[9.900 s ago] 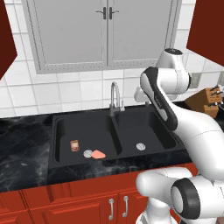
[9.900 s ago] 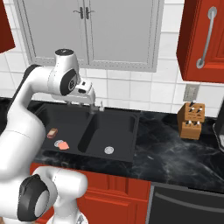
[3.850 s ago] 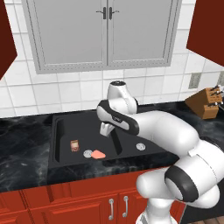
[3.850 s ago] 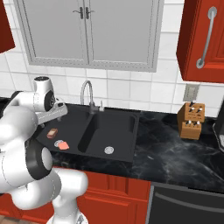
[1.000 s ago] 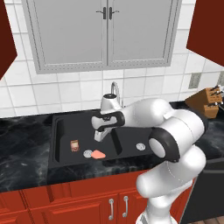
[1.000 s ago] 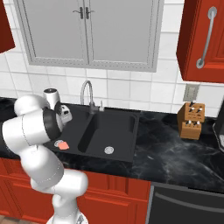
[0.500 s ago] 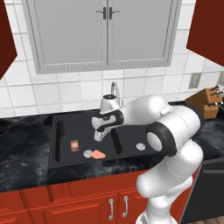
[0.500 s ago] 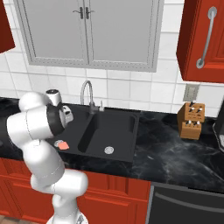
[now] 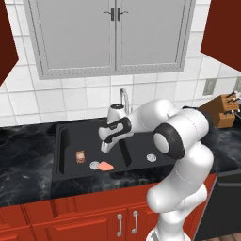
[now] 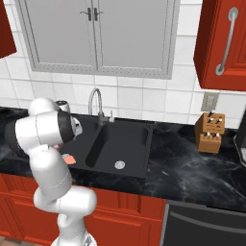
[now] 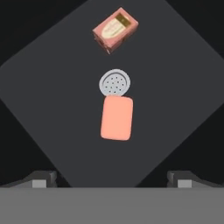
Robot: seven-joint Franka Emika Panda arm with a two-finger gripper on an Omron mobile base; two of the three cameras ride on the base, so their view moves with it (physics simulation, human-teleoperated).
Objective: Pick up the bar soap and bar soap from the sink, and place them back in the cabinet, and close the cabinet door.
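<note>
A: why's the gripper (image 11: 112,177) hanging over the sink (image 9: 66,141) like that?
B: it's lining up on the pink bar soap (image 11: 116,117) lying beside the drain disc (image 11: 114,82) — jaws spread wide, nothing gripped, brown bar soap (image 11: 115,29) waiting further off

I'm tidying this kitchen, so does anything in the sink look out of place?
Yes. Two bar soaps lie loose on the floor of the black sink's left basin: a salmon-pink bar touching the round drain, and a brown block apart from it. The end effector hangs above them, holding nothing.
</note>
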